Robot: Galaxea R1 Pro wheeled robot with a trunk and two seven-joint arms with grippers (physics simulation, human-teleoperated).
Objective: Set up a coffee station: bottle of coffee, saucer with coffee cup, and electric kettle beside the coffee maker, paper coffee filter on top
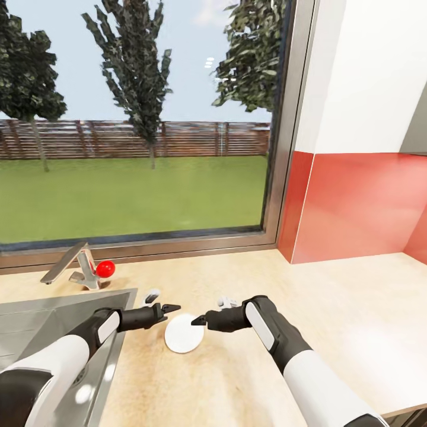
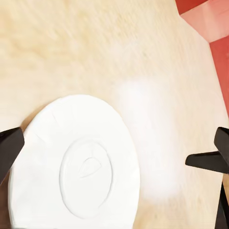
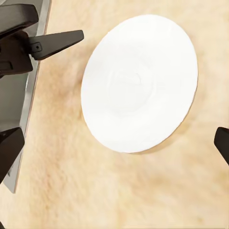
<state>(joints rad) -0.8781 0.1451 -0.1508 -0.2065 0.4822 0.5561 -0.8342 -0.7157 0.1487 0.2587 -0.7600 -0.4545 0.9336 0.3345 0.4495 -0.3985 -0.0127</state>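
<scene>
Two arms reach forward over a pale wood-grain bench (image 1: 332, 308) that runs below a wide window (image 1: 136, 118); through the glass we see lawn, trees and a slatted fence. At the far left a steel sink (image 1: 35, 320) is let into the bench, and behind it stands an angled tap (image 1: 68, 264) with a red knob (image 1: 105, 268).

Our left end effector (image 1: 163, 309) hangs just right of the sink's edge, with its fingers (image 2: 10, 147) spread wide apart and nothing between them. Just to its right the white saucer (image 1: 184, 333) lies flat on the bench, near the front, with a round recess in its middle visible in the left wrist view (image 2: 76, 167). It sits between the two end effectors, touching neither as far as we can tell.

Our right end effector (image 1: 207, 317) points at the saucer from the right, its fingers (image 3: 9, 148) likewise apart and empty. Further right the bench is bare wood up to a red splashback (image 1: 362, 201) with white wall (image 1: 367, 71) above it.
</scene>
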